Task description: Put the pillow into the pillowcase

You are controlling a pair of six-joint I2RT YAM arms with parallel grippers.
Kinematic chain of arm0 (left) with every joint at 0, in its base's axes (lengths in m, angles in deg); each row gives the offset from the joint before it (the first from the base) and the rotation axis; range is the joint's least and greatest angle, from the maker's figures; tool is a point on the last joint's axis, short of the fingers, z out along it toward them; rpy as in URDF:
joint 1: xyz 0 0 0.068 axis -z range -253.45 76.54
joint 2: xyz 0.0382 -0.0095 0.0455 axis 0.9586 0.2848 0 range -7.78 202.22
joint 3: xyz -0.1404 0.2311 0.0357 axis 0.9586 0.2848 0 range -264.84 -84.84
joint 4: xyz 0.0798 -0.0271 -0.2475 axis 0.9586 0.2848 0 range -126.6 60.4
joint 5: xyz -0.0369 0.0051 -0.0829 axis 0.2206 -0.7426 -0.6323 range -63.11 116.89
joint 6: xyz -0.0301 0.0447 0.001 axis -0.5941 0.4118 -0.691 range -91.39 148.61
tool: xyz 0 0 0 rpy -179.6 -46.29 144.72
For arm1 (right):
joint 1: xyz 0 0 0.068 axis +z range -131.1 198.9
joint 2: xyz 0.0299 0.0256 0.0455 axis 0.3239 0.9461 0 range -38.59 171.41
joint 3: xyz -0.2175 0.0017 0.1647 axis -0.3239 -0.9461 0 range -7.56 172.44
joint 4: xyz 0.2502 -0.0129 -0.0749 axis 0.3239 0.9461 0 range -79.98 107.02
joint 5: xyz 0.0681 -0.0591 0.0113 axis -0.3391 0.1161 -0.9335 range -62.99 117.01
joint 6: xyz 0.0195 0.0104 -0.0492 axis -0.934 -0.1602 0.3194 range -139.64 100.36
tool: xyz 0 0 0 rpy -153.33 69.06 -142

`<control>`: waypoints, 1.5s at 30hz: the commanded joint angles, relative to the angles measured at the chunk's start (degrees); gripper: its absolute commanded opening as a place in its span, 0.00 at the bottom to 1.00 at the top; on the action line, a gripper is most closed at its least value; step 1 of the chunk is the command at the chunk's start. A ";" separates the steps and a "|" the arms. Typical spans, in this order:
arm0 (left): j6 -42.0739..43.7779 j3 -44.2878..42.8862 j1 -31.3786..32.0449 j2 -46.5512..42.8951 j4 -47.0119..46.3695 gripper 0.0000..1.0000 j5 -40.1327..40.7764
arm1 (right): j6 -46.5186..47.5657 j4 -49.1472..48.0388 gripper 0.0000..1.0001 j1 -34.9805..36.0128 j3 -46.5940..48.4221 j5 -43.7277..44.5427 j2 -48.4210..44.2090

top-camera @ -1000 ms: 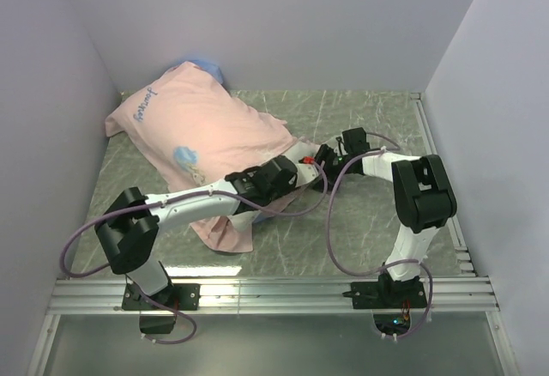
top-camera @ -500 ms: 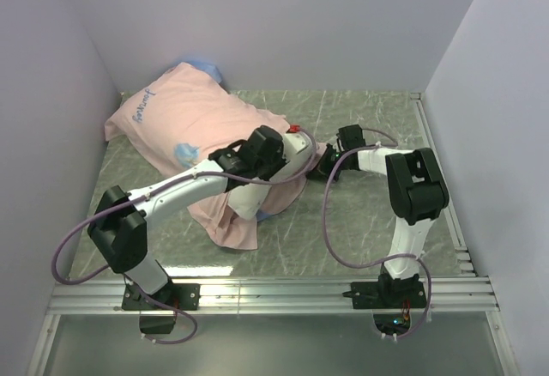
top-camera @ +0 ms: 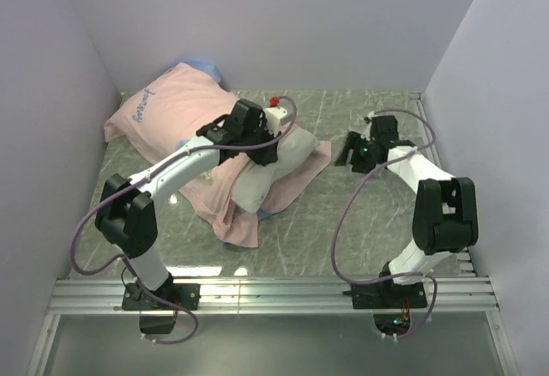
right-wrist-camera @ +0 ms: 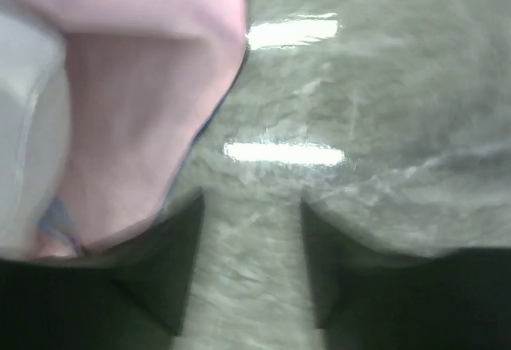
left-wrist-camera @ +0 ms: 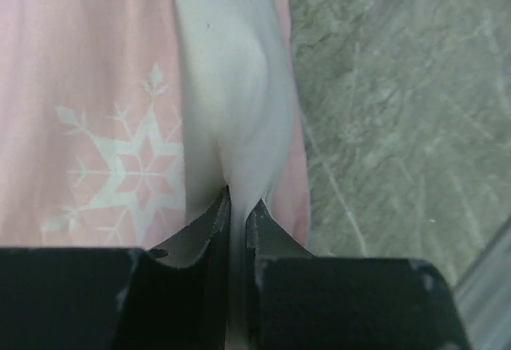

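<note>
Our left claw point(left-wrist-camera: 238, 204) clenches a fold of the pillow point(left-wrist-camera: 231, 86), which lies atop the pillowcase point(left-wrist-camera: 80, 86) at its four-o'clock end. Our right claw point(right-wrist-camera: 251, 206), at three o'clock, is released and empty. We judge that so thin a pinch could slip under the pillow's drag.

Left arm point(top-camera: 176, 166) is extended forward and inward from its base, elbow raised near the left side, forearm angled toward centre. Left gripper point(left-wrist-camera: 237, 203) is pointed downward; jaws are pressed almost together on a thin fold of pillow point(left-wrist-camera: 231, 86).

Right arm point(top-camera: 442, 213) is folded upright over its base, forearm stretched forward and leftward, wrist held low. Right gripper point(right-wrist-camera: 251, 203) is seen close above the tabletop point(right-wrist-camera: 375, 86), jaws parted and empty. The two grippers are well apart.
</note>
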 commanded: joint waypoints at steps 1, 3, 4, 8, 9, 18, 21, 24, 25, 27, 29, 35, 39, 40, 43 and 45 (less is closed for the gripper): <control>-4.55 -4.55 -3.17 1.02 -0.75 0.11 -11.82 | 10.92 5.45 0.89 5.72 6.00 4.73 1.64; -5.87 -5.17 -5.46 1.64 -0.57 0.10 -15.61 | 14.97 5.18 0.96 6.87 8.02 7.54 4.18; -6.13 -5.52 -6.25 1.90 -0.31 0.10 -16.75 | 15.41 5.53 0.97 7.75 9.16 9.04 5.41; -6.58 -7.54 -9.24 2.96 1.10 0.08 -20.27 | 13.93 5.45 0.98 9.51 14.60 10.36 12.43; -6.66 -7.71 -9.59 3.40 1.27 0.08 -21.06 | 13.92 5.53 0.99 9.95 15.93 11.15 13.67; -7.11 -8.95 -13.37 4.98 2.59 0.07 -29.41 | 28.50 3.17 0.99 13.91 24.38 16.10 19.84; -8.33 -9.03 -14.43 5.68 2.24 0.07 -30.91 | 32.73 5.43 0.97 14.43 27.00 11.44 22.11; -10.18 -10.00 -16.01 6.65 1.37 0.07 -32.67 | 34.75 10.79 0.91 14.61 30.62 7.04 25.72; -10.62 -10.61 -16.79 6.83 0.93 0.07 -32.93 | 35.97 11.42 0.86 14.44 30.53 3.64 26.16; -11.50 -11.23 -17.24 7.53 0.75 0.07 -33.55 | 36.95 14.57 0.82 14.96 32.37 3.69 28.00; -11.93 -12.02 -17.50 8.14 0.58 0.07 -34.16 | 37.83 18.08 0.79 14.88 35.87 2.46 30.54; -11.24 -12.55 -18.03 7.71 1.71 0.05 -30.58 | 39.94 25.39 0.00 13.39 40.82 -3.24 33.56; -10.27 -10.97 -17.77 6.83 1.02 0.00 -16.27 | 40.20 31.53 0.00 8.05 36.69 -13.69 24.08; -10.09 -10.62 -17.60 7.09 1.10 0.00 -9.62 | 40.03 33.20 0.00 6.37 35.81 -16.58 18.84; -9.04 -10.35 -16.89 9.11 1.98 0.00 2.69 | 40.46 39.01 0.00 -1.89 36.59 -23.72 11.51; -9.47 -10.35 -16.80 11.13 1.89 0.00 6.95 | 41.78 44.10 0.00 -6.11 39.31 -24.09 10.26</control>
